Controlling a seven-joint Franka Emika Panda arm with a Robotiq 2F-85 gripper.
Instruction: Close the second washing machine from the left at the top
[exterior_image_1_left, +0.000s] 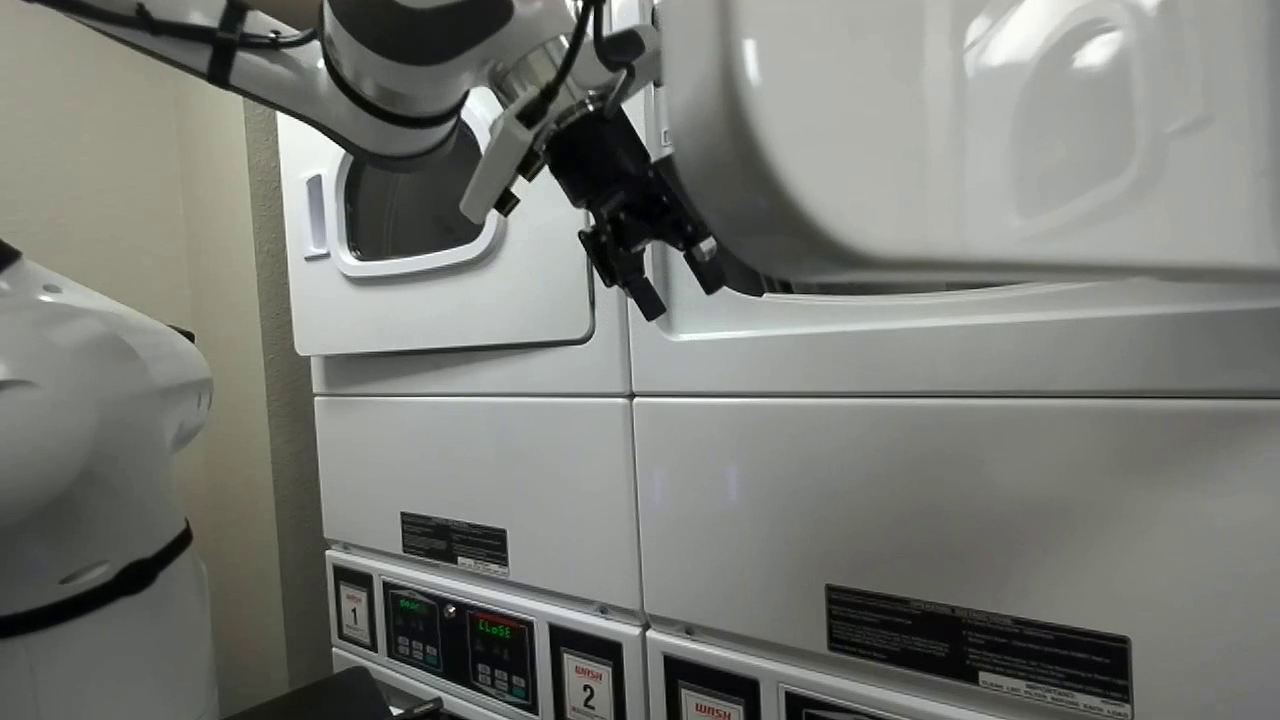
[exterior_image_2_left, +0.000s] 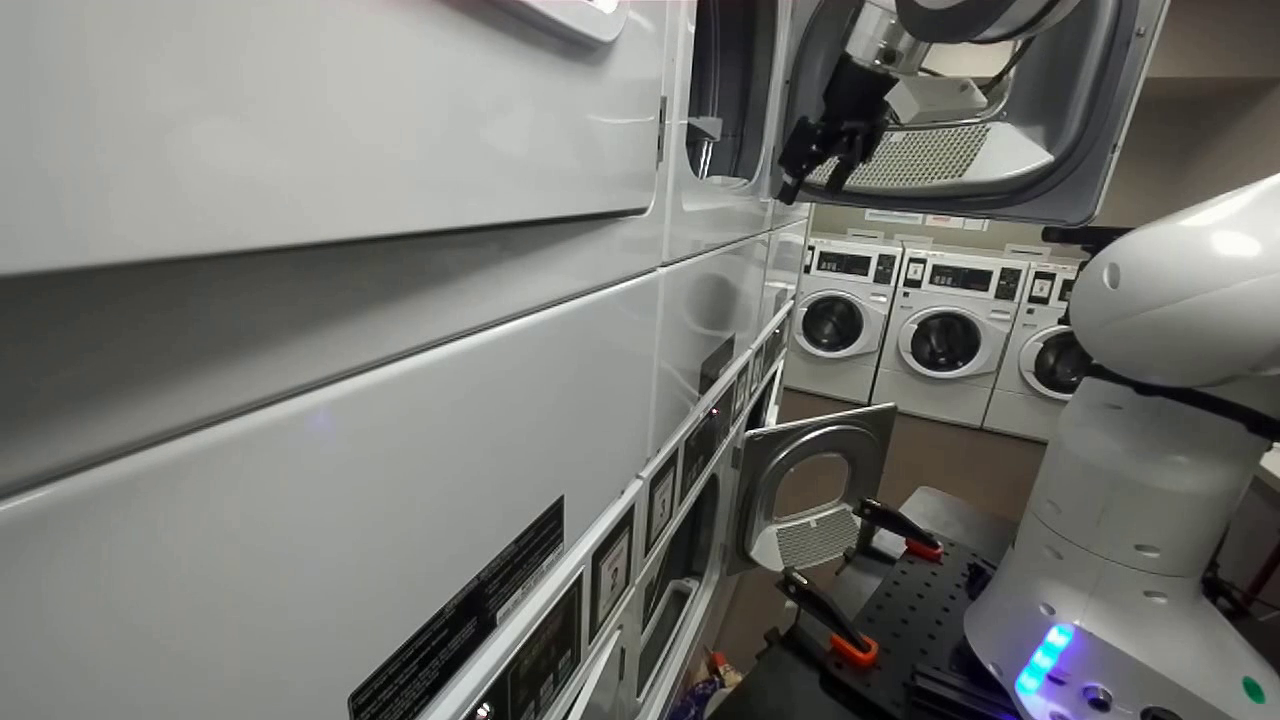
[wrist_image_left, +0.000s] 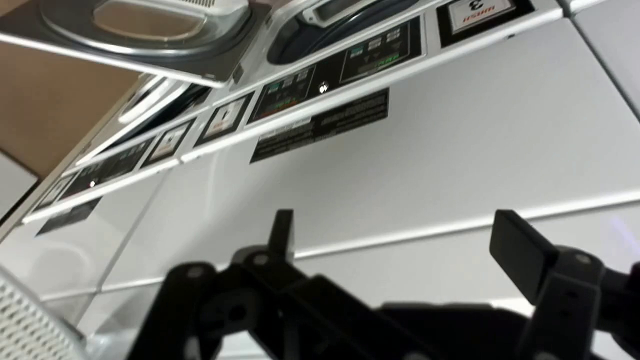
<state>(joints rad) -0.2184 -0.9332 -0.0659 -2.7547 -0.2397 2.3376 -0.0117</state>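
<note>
Door (exterior_image_1_left: 950, 130): being seen wide open on dryer (exterior_image_1_left: 940, 450), top, 2nd fr. L | gripper (exterior_image_1_left: 680, 287): being held spread, nothing pinched, door's inner side | tip: prob. needing to be brought round free edge (exterior_image_2_left: 1125, 110) to outer side; push then best being applied slowly nr. it.

Your claw (wrist_image_left: 392, 227) is black; your arm (exterior_image_2_left: 1140, 480) is white, crossed by a black strap (exterior_image_1_left: 130, 580), with a strip (exterior_image_2_left: 1043, 660) glowing blue low on it. You see the upper door (exterior_image_1_left: 940, 150) glossy white outside and gray inside, its pale panel (exterior_image_2_left: 935, 155) perforated like mesh. The machine fronts (exterior_image_1_left: 480, 455) are white; a display (exterior_image_1_left: 503, 655) shows you green on black, and the number plates (exterior_image_1_left: 588, 690) are white with red and black print. Your clamps (exterior_image_2_left: 823, 609) are black and orange-red, and your black counter (exterior_image_2_left: 905, 605) carries a dotted grid.
</note>
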